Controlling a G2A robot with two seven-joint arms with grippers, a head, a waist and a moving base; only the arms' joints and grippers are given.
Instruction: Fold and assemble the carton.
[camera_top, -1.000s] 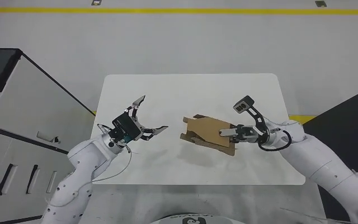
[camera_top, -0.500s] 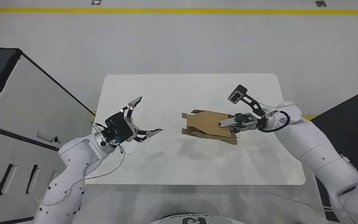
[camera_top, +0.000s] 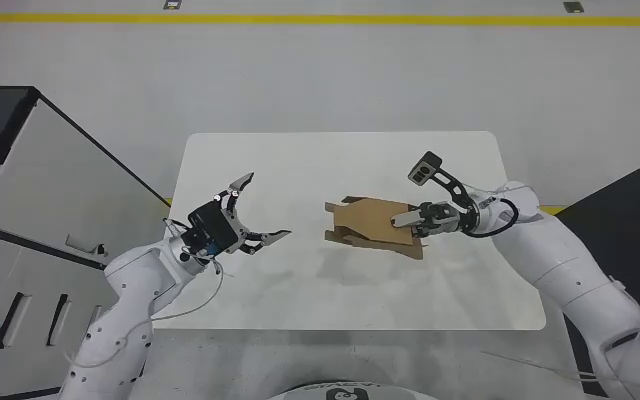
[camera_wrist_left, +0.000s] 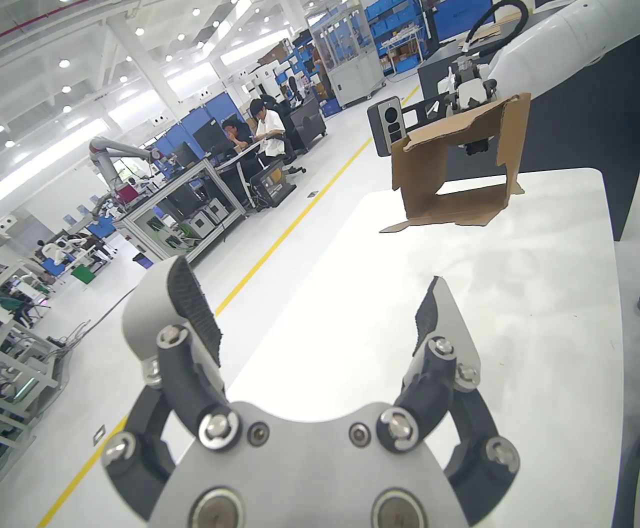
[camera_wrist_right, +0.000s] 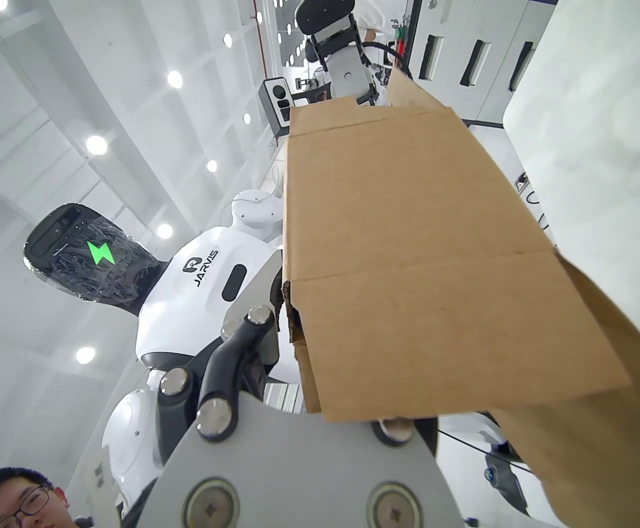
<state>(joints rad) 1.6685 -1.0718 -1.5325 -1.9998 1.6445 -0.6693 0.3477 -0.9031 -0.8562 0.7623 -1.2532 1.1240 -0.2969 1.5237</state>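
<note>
The right tool (camera_top: 408, 217) is clamped on the edge of the upper panel of the carton (camera_top: 372, 225), whose lower panel hangs clear of the worktop (camera_top: 450, 290). To square the sleeve well, I'd raise and swing that panel gently, so the creases hinge while the bottom hangs free. Beyond the grip, the carton's long axis runs away from this tool. Its open mouth faces the left tool (camera_top: 268, 206), which hangs spread apart, well clear.
</note>
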